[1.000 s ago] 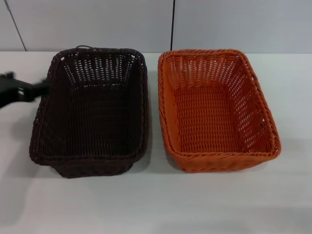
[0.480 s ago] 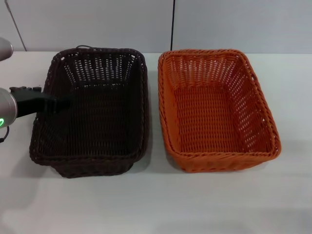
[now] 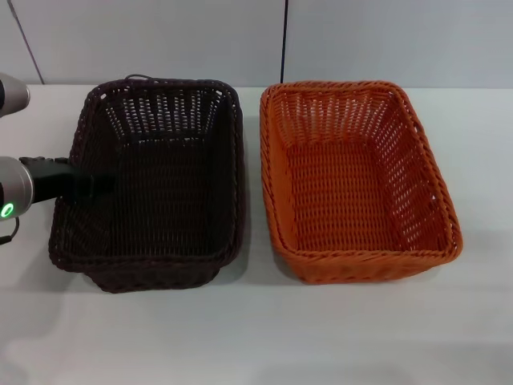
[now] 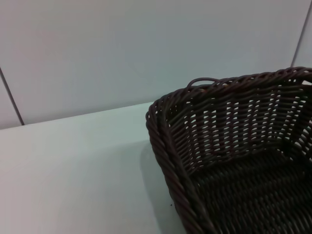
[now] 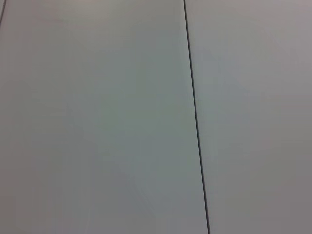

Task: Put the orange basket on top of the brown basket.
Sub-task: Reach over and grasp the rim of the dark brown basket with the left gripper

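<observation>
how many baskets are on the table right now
2. The brown basket sits on the robot's left side of the table, with the left hand reaching over its outer rim. The orange basket sits beside it on the right.

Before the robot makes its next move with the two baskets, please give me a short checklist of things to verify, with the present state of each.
1. The orange basket is upright with nothing inside: ok.
2. The brown basket is upright with nothing inside, ready to receive: ok.
3. The baskets stand side by side on the table, apart, with a narrow gap: ok.
4. The left gripper is at the brown basket's left rim: ok.
5. Left gripper's finger state: cannot tell.
6. Right gripper's position: cannot tell, it is not in view.
</observation>
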Tool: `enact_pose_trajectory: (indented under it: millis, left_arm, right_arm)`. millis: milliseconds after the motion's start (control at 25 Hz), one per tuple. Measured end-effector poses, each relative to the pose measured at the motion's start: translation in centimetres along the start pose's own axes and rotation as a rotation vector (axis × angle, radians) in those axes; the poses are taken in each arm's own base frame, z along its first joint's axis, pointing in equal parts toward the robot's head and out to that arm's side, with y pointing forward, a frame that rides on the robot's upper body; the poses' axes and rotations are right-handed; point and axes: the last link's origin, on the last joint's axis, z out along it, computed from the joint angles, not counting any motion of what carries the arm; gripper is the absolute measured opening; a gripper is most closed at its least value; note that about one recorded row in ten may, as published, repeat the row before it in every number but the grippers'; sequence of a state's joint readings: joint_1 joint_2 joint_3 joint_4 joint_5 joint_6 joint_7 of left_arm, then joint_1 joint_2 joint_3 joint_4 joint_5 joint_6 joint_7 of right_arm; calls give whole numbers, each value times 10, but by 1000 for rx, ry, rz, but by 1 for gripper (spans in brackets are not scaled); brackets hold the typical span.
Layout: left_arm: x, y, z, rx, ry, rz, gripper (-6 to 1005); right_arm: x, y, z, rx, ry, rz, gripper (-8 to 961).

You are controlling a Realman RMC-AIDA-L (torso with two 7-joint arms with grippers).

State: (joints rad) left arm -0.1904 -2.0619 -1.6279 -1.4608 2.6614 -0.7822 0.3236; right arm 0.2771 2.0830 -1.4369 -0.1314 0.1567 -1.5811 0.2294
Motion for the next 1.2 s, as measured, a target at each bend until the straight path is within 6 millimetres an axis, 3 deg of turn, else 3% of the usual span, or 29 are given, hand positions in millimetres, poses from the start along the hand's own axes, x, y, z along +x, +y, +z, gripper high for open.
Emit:
enact_pose_trajectory:
  millis: [560,760,880,1200]
  left_arm:
    - [0,-7,4,22,21,5,788]
    - [2,-4,7,15,15,26,592]
    - [3,-4,6,14,19,30,354]
    - [8,-1,0,-10,-5,142,264]
  right_arm:
    - [-1,0,-1,-2,-4,2,750]
    - [-4,0,-2,-5,-23,6,747]
    - [-4,1,-2,-6,-26,7,746]
    - [-7,0,-4,-3,-43,7,742]
